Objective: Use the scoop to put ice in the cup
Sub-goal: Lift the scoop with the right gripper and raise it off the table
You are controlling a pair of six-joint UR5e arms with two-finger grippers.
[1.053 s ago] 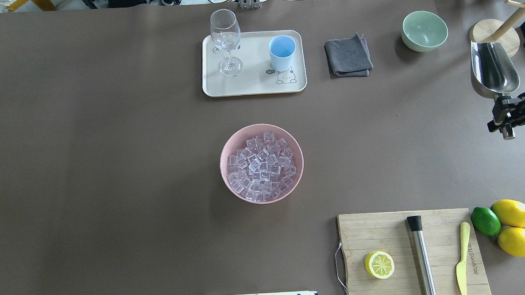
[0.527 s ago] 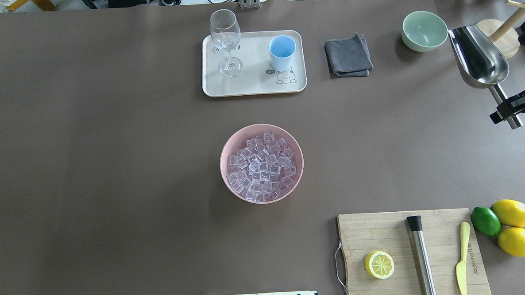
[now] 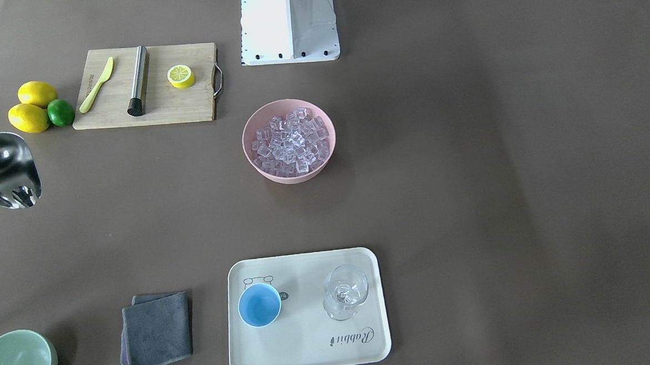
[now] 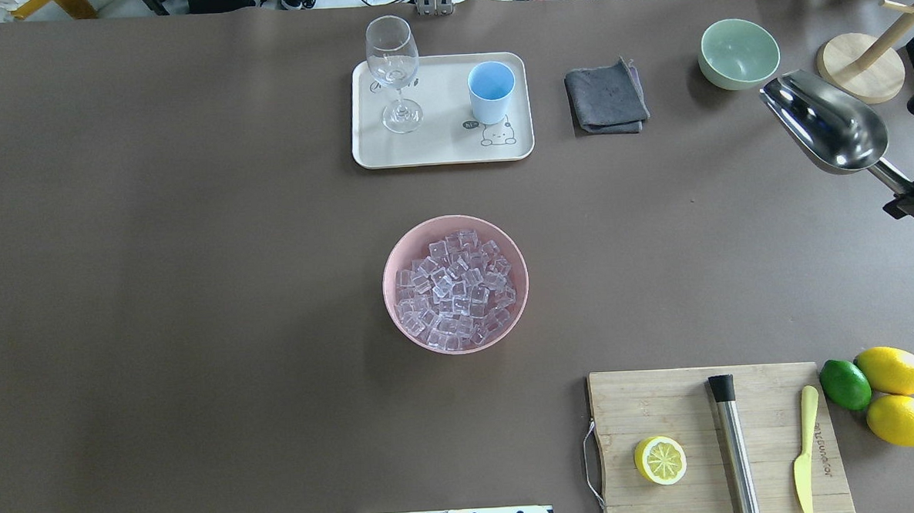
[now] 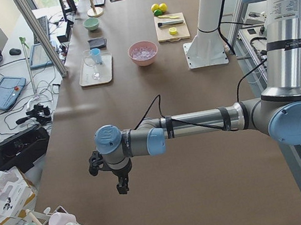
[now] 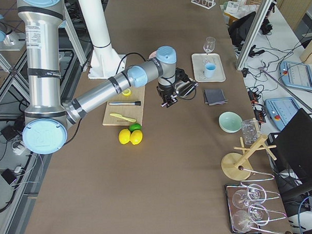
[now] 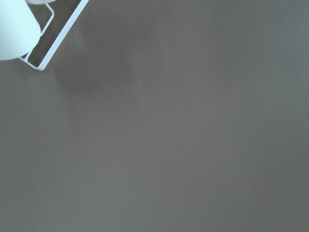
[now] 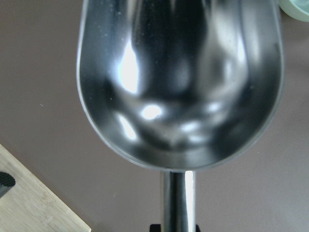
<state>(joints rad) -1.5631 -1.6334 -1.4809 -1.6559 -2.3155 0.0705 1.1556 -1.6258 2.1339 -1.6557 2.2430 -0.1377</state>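
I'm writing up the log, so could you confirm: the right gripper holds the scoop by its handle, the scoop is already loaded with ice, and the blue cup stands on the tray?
Not quite: the scoop is empty, as the right wrist-mounted view shows; the ice lies in the pink bowl. The right gripper does hold its handle, and the cup stands on the tray.

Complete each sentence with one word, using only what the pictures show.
1. The ice fills the ____ bowl.
2. The robot's ____ gripper holds the scoop by its handle.
3. The scoop's trough is ____.
4. The ____ cup stands on the tray beside the wine glass.

Missing words: pink; right; empty; blue.
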